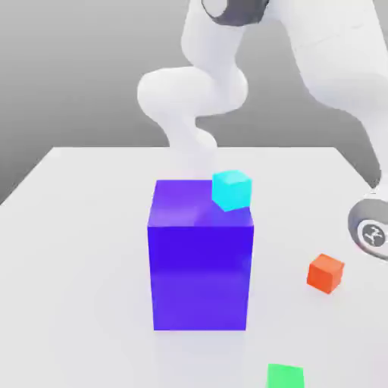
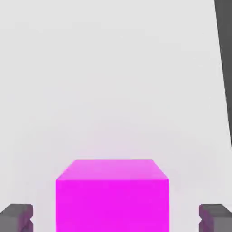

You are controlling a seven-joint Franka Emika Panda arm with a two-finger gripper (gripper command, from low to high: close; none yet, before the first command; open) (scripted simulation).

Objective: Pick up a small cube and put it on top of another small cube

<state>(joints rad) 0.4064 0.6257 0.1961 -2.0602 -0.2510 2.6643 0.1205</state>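
Observation:
In the hand view a magenta small cube rests on the pale table, and my gripper straddles it. One dark fingertip stands on one side and the other on the opposite side, each with a visible gap to the cube, so the jaws are open around it without touching. In the exterior view the white arm reaches down behind a large blue block. A cyan small cube shows tilted at that block's top far right corner.
A red small cube lies on the table at the exterior view's right, and a green one at the front edge. A grey round arm part sits at the far right. The large blue block stands mid-table.

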